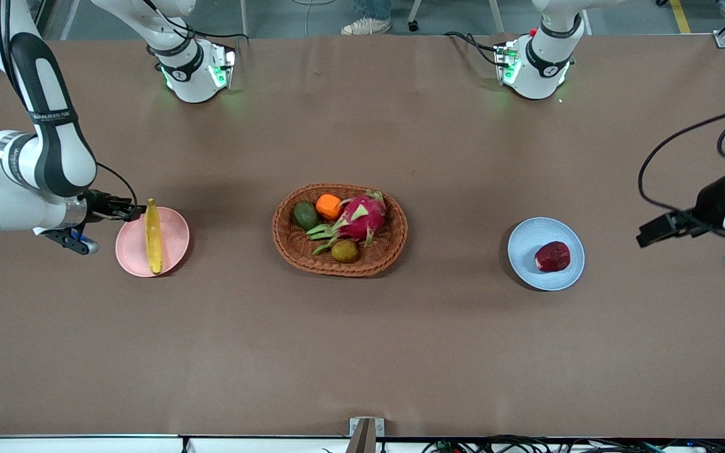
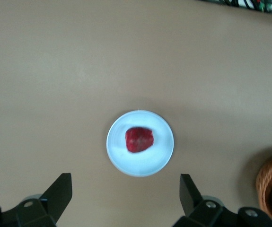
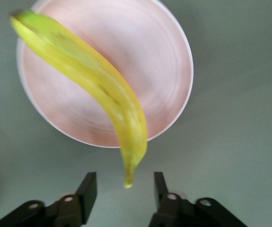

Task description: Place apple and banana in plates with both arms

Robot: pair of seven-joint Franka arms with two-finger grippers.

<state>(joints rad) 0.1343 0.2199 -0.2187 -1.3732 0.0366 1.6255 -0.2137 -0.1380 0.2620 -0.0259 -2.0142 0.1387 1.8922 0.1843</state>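
The apple [image 1: 552, 257] lies in the blue plate [image 1: 526, 239], toward the left arm's end of the table. The banana [image 1: 153, 236] lies across the pink plate [image 1: 177, 239] at the right arm's end, and both its tips stick out over the rim. Between the two plates stands a wicker basket [image 1: 287, 242] with other fruit.

I think the main risk is at the banana: the right gripper [image 1: 128, 210] hangs very close to its tip, so a careless move away can catch the tip and drag the banana off the plate. The apple looks safe.

The right gripper has its jaws spread, empty, one on each side of the tip. The left gripper [image 1: 649, 234] is up in the air over bare table past the blue plate, jaws wide apart, holding nothing.
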